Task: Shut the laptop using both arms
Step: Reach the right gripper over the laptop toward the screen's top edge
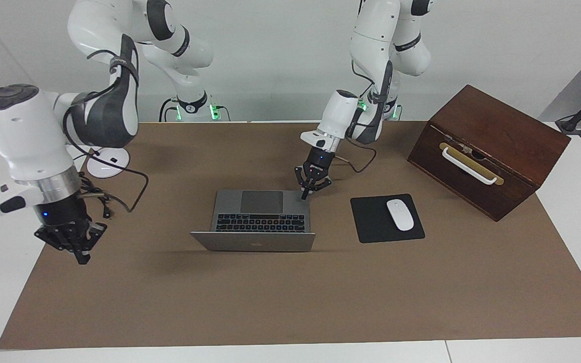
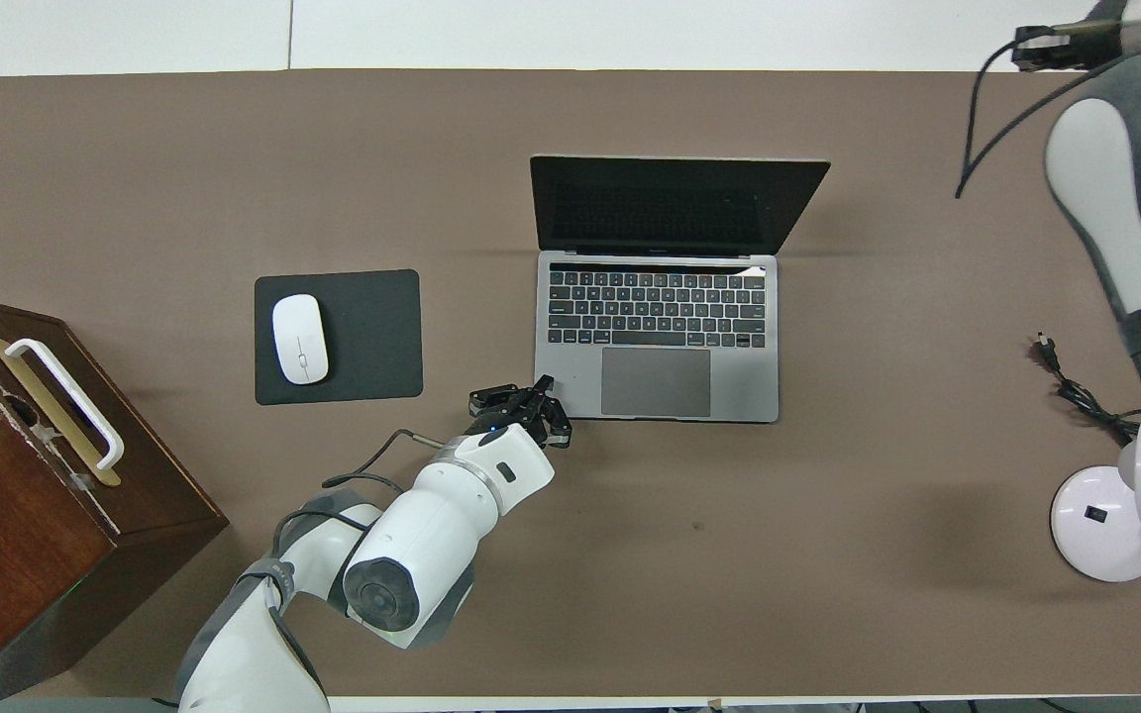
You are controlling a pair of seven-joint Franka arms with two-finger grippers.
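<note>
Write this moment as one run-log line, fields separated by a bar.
laptop: open | left hand: at laptop's palm-rest corner nearest the mouse pad | right hand: raised at right arm's table end | lid: not yet pushed

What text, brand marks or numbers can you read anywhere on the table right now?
No words or numbers are readable.
Laptop lid: a faint logo mark, too blurred to make out.
Keys and the line under the screen: lettering too small to read.
Mouse and wooden box: no markings visible.

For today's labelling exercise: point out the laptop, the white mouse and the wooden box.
laptop (image 2: 656,382), overhead view, on its trackpad.
white mouse (image 2: 299,339), overhead view, middle of its shell.
wooden box (image 1: 502,126), facing view, on its sloping top.
</note>
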